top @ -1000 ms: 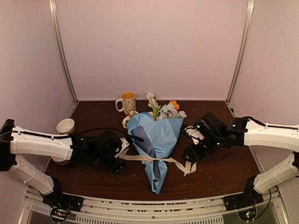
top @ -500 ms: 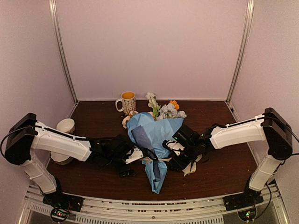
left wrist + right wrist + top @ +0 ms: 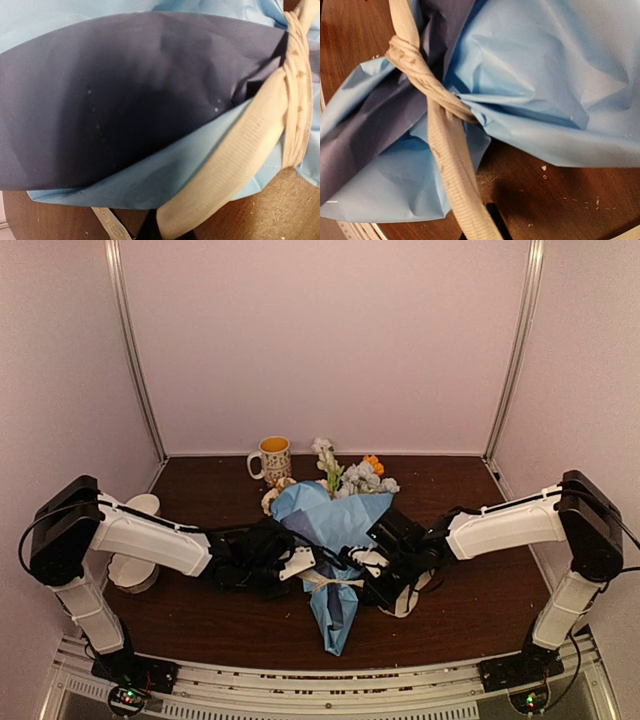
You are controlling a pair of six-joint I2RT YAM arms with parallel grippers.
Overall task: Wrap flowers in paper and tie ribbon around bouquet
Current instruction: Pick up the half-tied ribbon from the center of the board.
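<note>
The bouquet [image 3: 335, 540] lies in the middle of the table, a cone of light blue and navy paper [image 3: 345, 520] with its tip toward the near edge. The flowers [image 3: 355, 476] show above its far end. The beige ribbon [image 3: 330, 583] crosses the cone's narrow waist in a twisted knot [image 3: 415, 67]. My left gripper [image 3: 297, 568] is against the cone's left side, shut on a ribbon [image 3: 235, 165] strand that runs into its jaws [image 3: 167, 232]. My right gripper [image 3: 368, 576] presses in from the right, shut on the other strand [image 3: 455, 170].
A patterned mug [image 3: 273, 457] stands at the back, left of the flowers. A white bowl [image 3: 143, 504] sits at the left edge, partly behind my left arm. A loose cream bloom [image 3: 270, 498] lies beside the paper. A ribbon tail [image 3: 405, 605] lies under my right gripper.
Both arms have edged inward to the bouquet's waist. Both grippers have gone from open to shut on the ribbon strands.
</note>
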